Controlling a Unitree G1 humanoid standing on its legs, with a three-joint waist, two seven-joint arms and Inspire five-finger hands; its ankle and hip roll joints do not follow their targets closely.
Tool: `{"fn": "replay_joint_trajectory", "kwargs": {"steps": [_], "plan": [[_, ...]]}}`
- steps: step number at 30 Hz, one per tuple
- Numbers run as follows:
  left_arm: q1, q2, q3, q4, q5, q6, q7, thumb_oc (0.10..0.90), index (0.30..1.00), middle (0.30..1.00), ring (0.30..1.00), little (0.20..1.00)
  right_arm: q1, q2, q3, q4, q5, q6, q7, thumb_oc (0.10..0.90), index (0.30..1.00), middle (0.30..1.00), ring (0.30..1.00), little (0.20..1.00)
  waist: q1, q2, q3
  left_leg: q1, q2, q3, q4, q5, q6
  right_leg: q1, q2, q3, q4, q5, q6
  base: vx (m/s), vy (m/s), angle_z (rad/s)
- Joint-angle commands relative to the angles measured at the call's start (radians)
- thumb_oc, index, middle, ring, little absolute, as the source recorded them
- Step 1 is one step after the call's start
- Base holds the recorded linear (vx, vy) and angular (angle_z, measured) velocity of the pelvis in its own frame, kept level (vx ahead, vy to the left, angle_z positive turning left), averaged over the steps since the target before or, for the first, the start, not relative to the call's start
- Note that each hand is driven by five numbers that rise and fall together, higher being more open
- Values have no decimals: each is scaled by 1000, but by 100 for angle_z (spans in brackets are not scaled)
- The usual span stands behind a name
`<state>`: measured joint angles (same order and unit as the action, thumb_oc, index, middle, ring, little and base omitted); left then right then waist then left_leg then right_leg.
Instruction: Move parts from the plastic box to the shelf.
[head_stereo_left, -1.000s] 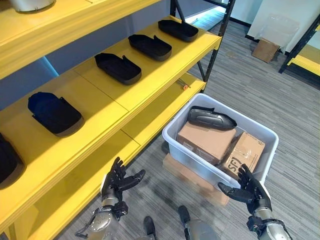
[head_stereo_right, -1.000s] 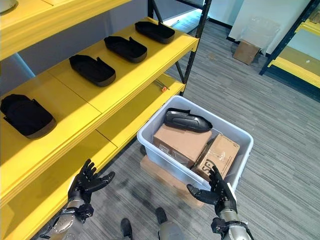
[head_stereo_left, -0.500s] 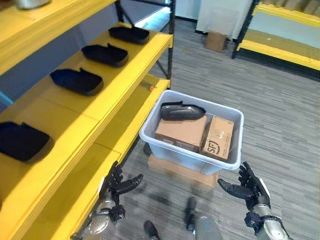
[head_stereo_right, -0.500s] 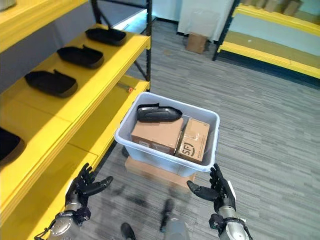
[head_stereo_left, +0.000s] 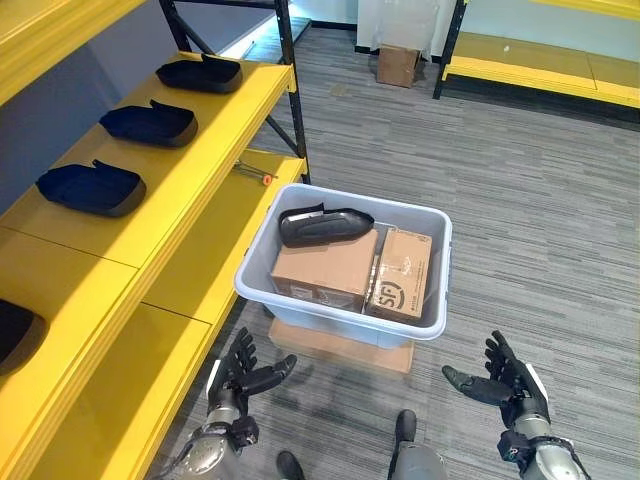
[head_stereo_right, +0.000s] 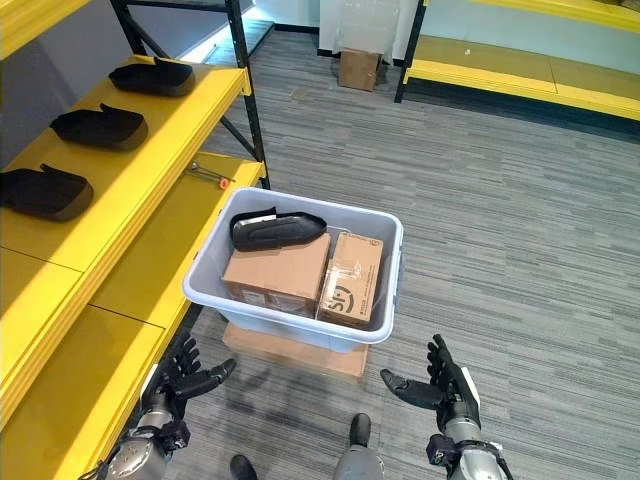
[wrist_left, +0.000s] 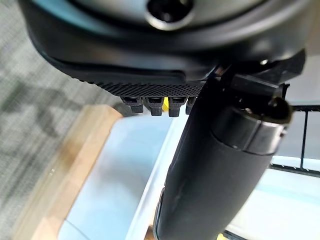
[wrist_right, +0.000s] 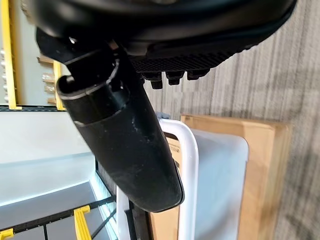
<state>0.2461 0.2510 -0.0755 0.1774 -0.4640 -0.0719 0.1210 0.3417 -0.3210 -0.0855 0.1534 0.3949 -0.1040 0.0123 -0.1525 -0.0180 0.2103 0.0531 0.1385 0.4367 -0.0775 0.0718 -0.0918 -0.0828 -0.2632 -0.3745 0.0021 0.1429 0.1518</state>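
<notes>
Plastic box (head_stereo_left: 430, 322) right of the shelf (head_stereo_left: 160, 240) — one part (head_stereo_left: 322, 223) inside, atop cardboard boxes (head_stereo_left: 330, 270)

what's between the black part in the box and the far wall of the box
Nothing: in the left eye view the black part lies on a cardboard box right against the plastic box's far wall, with no gap showing between them.

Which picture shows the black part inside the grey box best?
The left eye view: the black part lies whole on a cardboard box in the plastic box. The right eye view shows it about as well. The wrist views show the box's wall and some cardboard.
</notes>
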Motion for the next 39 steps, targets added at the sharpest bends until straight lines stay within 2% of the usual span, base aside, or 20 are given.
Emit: {"fn": "replay_joint_trajectory", "kwargs": {"steps": [1,2,6,10,13,14,15,16,17,18,20,22,23,26,28,29,31,35,37,39], "plan": [[-32,30,60,-95,13,-79,5,900,1000,1000,1000,1000,-37,10,-32,-128,8,-91,-12,900,1000,1000,1000,1000,4,-20,-22,86,-17,-39,65,-219,28,-77,-24,22,36,14,64,79,-104,-1],[-45,30,54,-91,9,-80,10,900,1000,1000,1000,1000,-47,8,-31,-128,6,-95,-20,900,1000,1000,1000,1000,1,-10,-24,86,-2,-34,66,-212,18,-84,-12,25,47,-12,56,75,-100,-3],[-75,34,33,-87,3,-86,11,900,1000,1000,1000,1000,-63,1,-30,-126,10,-109,-34,900,1000,1000,1000,1000,-10,4,-24,79,27,-28,93,-209,-1,-93,7,35,66,-45,41,86,-106,-4],[-133,37,0,-80,-5,-96,15,900,1000,1000,1000,1000,-74,-26,-33,-133,9,-127,-45,900,1000,1000,1000,1000,-30,28,-18,53,91,-25,215,-150,-51,-87,50,43,79,-97,0,110,-165,0],[-147,34,-5,-84,-16,-101,14,900,1000,1000,1000,1000,-71,-45,-36,-140,7,-135,-50,900,1000,1000,1000,1000,-31,36,5,-14,154,-52,426,-60,-83,-65,102,68,67,-138,-51,83,-203,-9],[-147,33,-5,-84,-16,-101,14,900,1000,1000,1000,1000,-71,-45,-36,-139,7,-136,-50,900,1000,1000,1000,1000,-32,39,5,-19,161,-56,435,-61,-86,-65,107,66,66,-140,-54,62,-169,-20],[-143,33,-5,-86,-20,-101,13,900,1000,1000,1000,1000,-67,-50,-33,-138,6,-136,-48,900,1000,1000,1000,1000,-28,38,14,-39,179,-75,500,-29,-88,-52,126,75,58,-154,-75,69,-156,-34],[-141,31,-6,-90,-25,-102,12,900,1000,1000,1000,1000,-66,-56,-28,-137,-1,-135,-47,900,1000,1000,1000,1000,-20,35,27,-66,183,-111,582,-2,-89,-38,145,87,54,-168,-95,43,-238,-42],[-139,29,-3,-98,-26,-102,15,900,1000,1000,1000,1000,-72,-68,-22,-139,-17,-136,-48,900,1000,1000,1000,1000,-3,5,55,-140,150,-175,684,27,-64,-27,149,109,49,-171,-124,26,-186,-50],[-139,28,1,-98,-27,-99,21,900,1000,1000,1000,1000,-74,-68,-24,-137,-23,-136,-56,900,1000,1000,1000,1000,1,-4,63,-173,156,-185,677,17,-52,-24,145,119,53,-179,-121,19,-105,-63],[-138,24,10,-102,-33,-97,31,900,1000,1000,1000,1000,-83,-59,-27,-128,-17,-140,-74,900,1000,1000,1000,1000,10,-13,71,-229,177,-192,572,-7,-29,-12,133,143,50,-181,-98,105,53,-73],[-133,23,18,-104,-36,-102,40,900,1000,1000,1000,1000,-95,-58,-20,-116,-18,-141,-81,900,1000,1000,1000,1000,20,-11,69,-236,198,-201,390,3,-30,-4,126,172,47,-182,-75,175,211,-32],[-132,21,24,-100,-32,-105,46,900,1000,1000,1000,1000,-102,-58,-15,-110,-15,-145,-85,900,1000,1000,1000,1000,32,-6,68,-247,215,-216,241,56,-48,0,120,193,48,-186,-62,209,291,-45],[-142,12,23,-76,-33,-113,53,900,1000,1000,1000,1000,-122,-63,-3,-91,-17,-146,-96,900,1000,1000,1000,1000,58,14,64,-246,244,-280,25,186,-89,15,109,250,65,-212,-45,257,278,-73],[-142,7,22,-73,-34,-116,51,900,1000,1000,1000,1000,-123,-58,-4,-88,-14,-142,-98,900,1000,1000,1000,1000,60,29,53,-240,249,-279,18,190,-109,37,107,272,69,-227,-43,270,250,-91],[-138,5,20,-71,-40,-120,46,900,1000,1000,1000,1000,-126,-49,3,-87,-6,-142,-94,900,1000,1000,1000,1000,59,33,49,-212,247,-253,26,156,-99,53,104,286,70,-239,-39,240,289,-84],[-142,8,14,-76,-39,-119,44,900,1000,1000,1000,1000,-130,-39,4,-85,-6,-141,-93,900,1000,1000,1000,1000,57,36,40,-195,235,-224,47,139,-102,75,88,296,56,-226,-29,210,300,-65],[-169,37,8,-80,-35,-119,51,900,1000,1000,1000,1000,-141,-15,14,-92,-8,-127,-90,900,1000,1000,1000,1000,59,12,40,-182,184,-167,97,76,-70,78,30,336,52,-194,4,133,289,-56],[-193,54,8,-80,-39,-122,68,900,1000,1000,1000,1000,-154,-2,25,-100,-16,-118,-91,900,1000,1000,1000,1000,54,-11,36,-189,148,-132,122,39,-46,44,-10,352,59,-164,29,45,316,-25],[-201,61,11,-80,-40,-121,78,900,1000,1000,1000,1000,-159,3,28,-103,-22,-114,-93,900,1000,1000,1000,1000,53,-24,32,-194,130,-115,133,16,-31,23,-26,365,62,-145,41,28,220,-25]]}}
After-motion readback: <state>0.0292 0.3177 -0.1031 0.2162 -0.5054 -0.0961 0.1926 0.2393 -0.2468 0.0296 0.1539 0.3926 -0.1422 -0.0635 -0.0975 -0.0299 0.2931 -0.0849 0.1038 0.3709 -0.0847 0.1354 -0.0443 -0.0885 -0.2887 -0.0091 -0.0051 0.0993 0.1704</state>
